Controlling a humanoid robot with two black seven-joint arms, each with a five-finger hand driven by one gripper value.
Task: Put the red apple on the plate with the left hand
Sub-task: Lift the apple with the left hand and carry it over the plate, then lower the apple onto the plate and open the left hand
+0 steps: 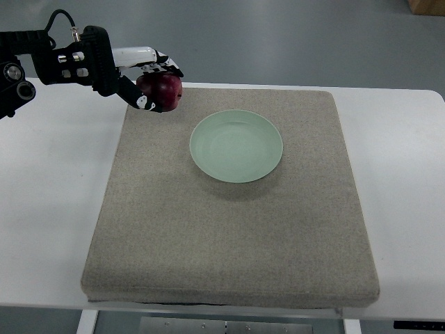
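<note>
Closest to me, the beige mat (229,229) is carrying the green plate (236,146). My left hand (154,83) is gripping the red apple (162,92) over the mat's far-left corner. Next I'm needing to carry it right and lower onto the plate.

One top view looks steeply down over the whole mat (229,223) and table (49,209).
</note>
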